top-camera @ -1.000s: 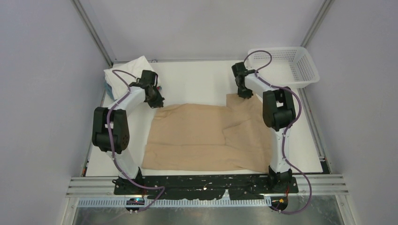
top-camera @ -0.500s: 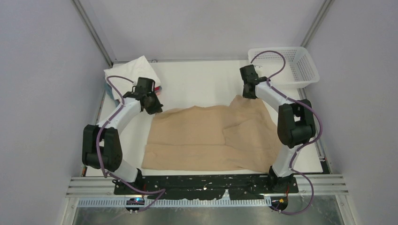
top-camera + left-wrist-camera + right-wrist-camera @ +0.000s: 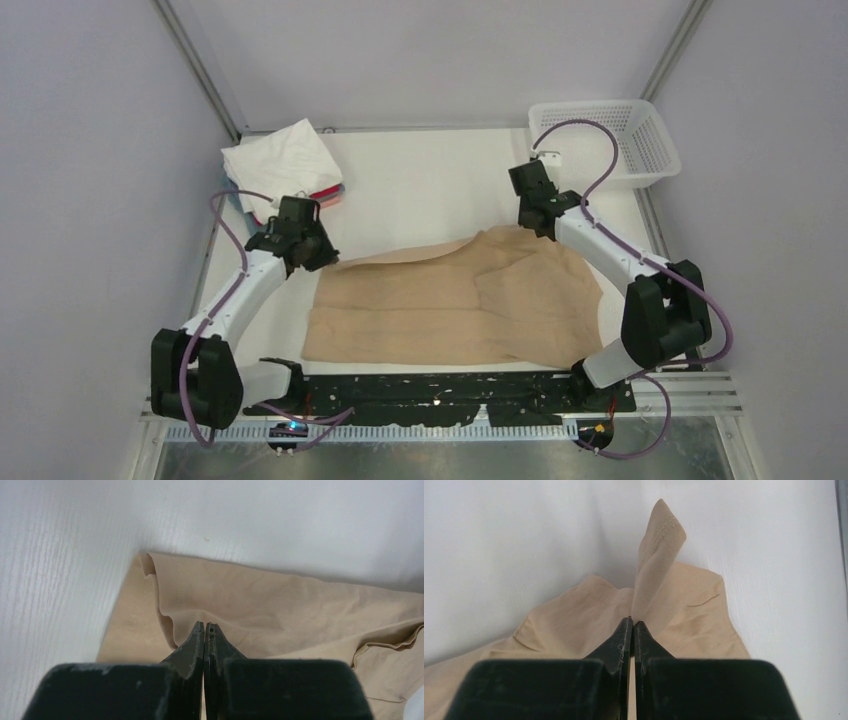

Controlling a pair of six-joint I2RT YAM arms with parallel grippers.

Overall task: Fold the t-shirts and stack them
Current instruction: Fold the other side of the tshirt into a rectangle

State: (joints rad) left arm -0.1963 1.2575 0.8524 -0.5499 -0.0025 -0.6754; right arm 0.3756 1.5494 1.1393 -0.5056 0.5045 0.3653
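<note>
Beyond the far-left corner of the tan t-shirt sits the stack of folded shirts, white on top with red and grey-blue edges showing beneath. It lies apart from the tan cloth and should be left alone during this step.

The left gripper is at the tan t-shirt's far-left edge, its jaws pressed together on a fold of the cloth. In the wrist view the hem curls up just ahead of the tips. The hold looks shallow, so any pull there should be slow and level, or the cloth may slip out.

The tan t-shirt lies spread on the white table, its near hem flat and its far edge lifted and rumpled between the two arms. The step in hand appears to be carrying that far edge towards the near hem, folding the shirt in half.

The right gripper is at the tan t-shirt's far-right corner, its jaws also pinched on the cloth, with a stitched flap standing upright above the tips.

To do this well, both arms should move together at the same height and pace, with the lifted edge taut between them so that it lands straight. They should set it down parallel to the near hem and let go only once the cloth rests flat.

The white mesh basket stands well beyond the tan t-shirt's far-right corner, clear of the fold.
</note>
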